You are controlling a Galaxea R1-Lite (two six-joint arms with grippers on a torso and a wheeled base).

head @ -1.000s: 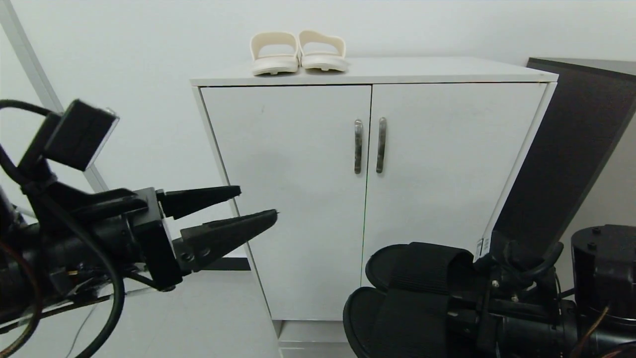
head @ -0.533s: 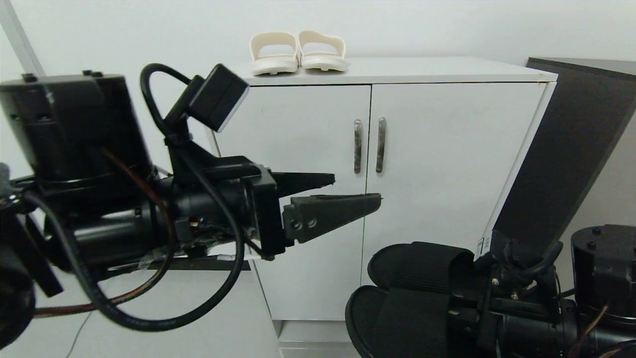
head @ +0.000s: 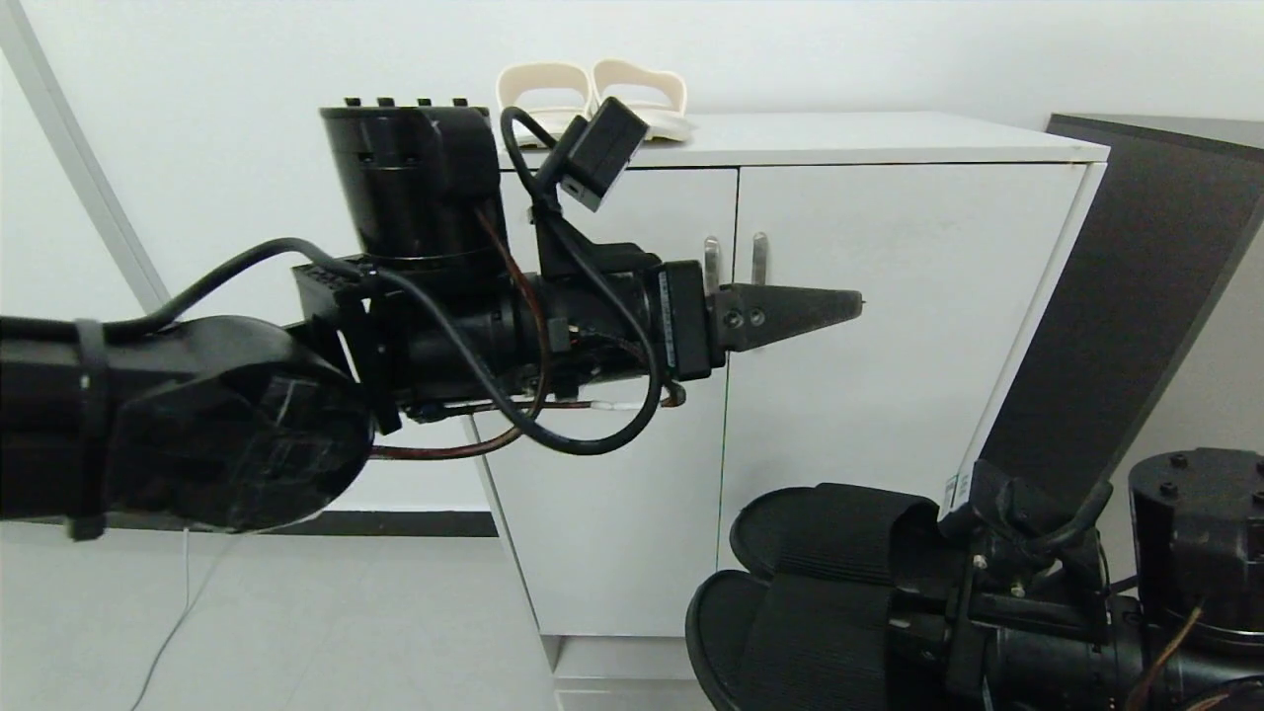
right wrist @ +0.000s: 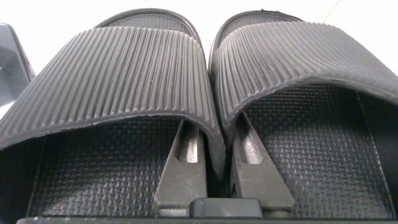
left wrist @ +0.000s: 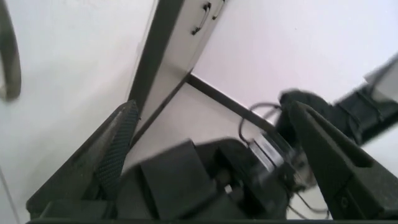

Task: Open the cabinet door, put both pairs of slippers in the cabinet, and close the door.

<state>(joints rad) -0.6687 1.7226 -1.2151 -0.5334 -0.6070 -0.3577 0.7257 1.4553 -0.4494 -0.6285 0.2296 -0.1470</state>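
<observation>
My left fingers point(head: 790, 308) wide near door handles point(head: 757, 255), may miss grab; right fingers point(right wrist: 186, 168) pinch black slippers point(head: 820, 583), may drop them.

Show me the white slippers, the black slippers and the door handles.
white slippers point(head: 545, 73), head view, left slipper's strap
black slippers point(right wrist: 124, 68), right wrist view, ribbed strap
door handles point(head: 758, 257), head view, right handle's upper end

Your black two-finger left gripper point(head: 849, 300) points level, fingers point(left wrist: 112, 155) spread wide. Your right gripper point(right wrist: 214, 134) sits low, clamping black ribbed slippers point(right wrist: 124, 68).
</observation>
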